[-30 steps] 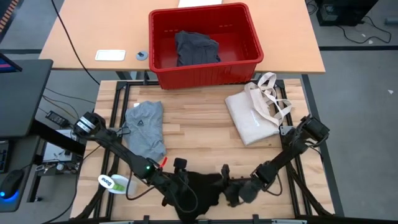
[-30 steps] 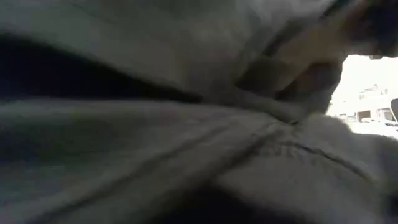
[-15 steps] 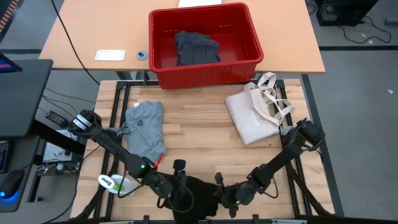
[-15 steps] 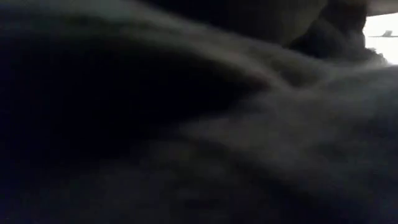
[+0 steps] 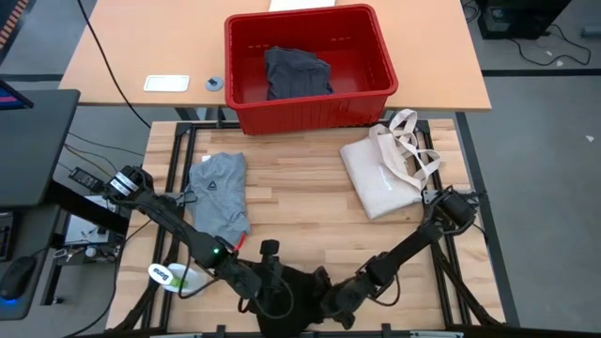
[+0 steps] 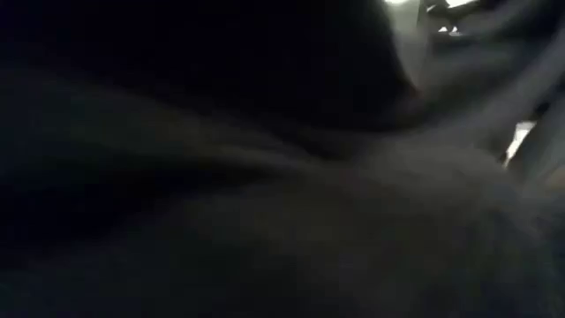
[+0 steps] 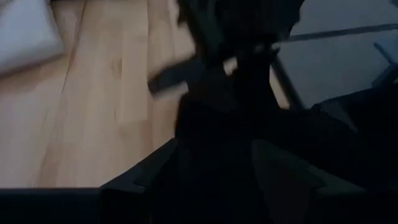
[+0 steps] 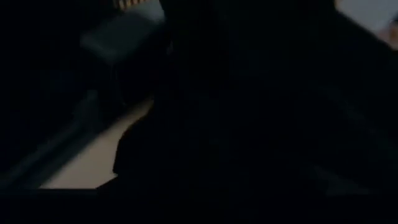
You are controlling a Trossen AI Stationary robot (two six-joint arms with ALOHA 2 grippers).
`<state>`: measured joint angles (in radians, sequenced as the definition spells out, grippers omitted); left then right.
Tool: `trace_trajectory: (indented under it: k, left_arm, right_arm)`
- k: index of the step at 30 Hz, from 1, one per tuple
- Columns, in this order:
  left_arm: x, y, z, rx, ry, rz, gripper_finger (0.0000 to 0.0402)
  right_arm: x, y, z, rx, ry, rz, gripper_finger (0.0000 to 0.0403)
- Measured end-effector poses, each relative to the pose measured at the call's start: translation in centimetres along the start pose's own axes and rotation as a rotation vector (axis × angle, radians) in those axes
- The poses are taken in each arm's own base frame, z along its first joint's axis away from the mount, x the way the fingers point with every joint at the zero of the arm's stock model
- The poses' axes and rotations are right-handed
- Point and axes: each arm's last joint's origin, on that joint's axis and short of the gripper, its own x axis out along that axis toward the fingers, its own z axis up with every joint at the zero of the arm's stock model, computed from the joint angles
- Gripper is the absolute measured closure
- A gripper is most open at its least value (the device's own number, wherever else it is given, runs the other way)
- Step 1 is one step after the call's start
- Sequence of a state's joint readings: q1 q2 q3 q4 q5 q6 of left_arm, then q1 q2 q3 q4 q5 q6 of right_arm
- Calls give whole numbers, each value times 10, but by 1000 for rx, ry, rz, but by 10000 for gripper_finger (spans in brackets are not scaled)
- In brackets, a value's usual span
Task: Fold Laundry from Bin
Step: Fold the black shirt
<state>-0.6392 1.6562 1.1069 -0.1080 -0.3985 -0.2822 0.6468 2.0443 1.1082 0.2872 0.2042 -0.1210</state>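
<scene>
1. The surface [image 5: 300, 188] is made of pale wood planks with a dark metal frame round it.
2. A soft black cloth [image 5: 299, 284] hangs from the left tool at 6 o'clock, right at the near edge.
3. The left tool [image 5: 269, 299] and the right tool [image 5: 335, 302] are both at the black cloth, the left one higher, close to each other.
4. I cannot tell if either tool is apart or together; the dark cloth hides the fingers.
5. A folded grey shirt [image 5: 218, 194] lies flat at 9 o'clock, with a small mark on its chest.
6. A cream bag [image 5: 383, 176] with loop handles lies at 3 o'clock.
7. The red bin [image 5: 308, 68] is a plastic box with a thick rim at 12 o'clock. A crumpled dark grey cloth [image 5: 296, 72] sits inside it.
8. The middle planks, between shirt and bag, are bare.
</scene>
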Motion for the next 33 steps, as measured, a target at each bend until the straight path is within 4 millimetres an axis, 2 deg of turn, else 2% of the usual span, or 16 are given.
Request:
trace_trajectory:
  k: [4, 8, 15, 18, 22, 27, 30, 33]
  left_arm:
    - [3, 1, -7, -43, 52, 16, 198]
    - [17, -2, -18, -31, 100, 29, 198]
    - [54, -2, -52, 12, 230, 77, 198]
    - [64, 3, -62, -11, 293, 130, 198]
    - [67, 21, -68, -80, 325, 293, 198]
    - [56, 34, -69, -50, 292, 531, 198]
    - [45, 46, -78, 2, 306, 755, 198]
    - [35, 61, -85, -30, 323, 913, 198]
  right_arm:
    - [-22, -2, 14, 11, 131, -80, 149]
    - [-52, -5, 27, 102, 183, -114, 139]
    - [-81, -6, 14, 268, 384, -154, 140]
    - [-81, -7, 16, 287, 342, -260, 140]
    - [-72, -11, 22, 297, 174, -484, 142]
    - [-59, -27, 7, 221, 189, -556, 144]
    - [-57, -44, -3, 207, 215, -688, 144]
    - [-58, -62, -8, 221, 230, -781, 144]
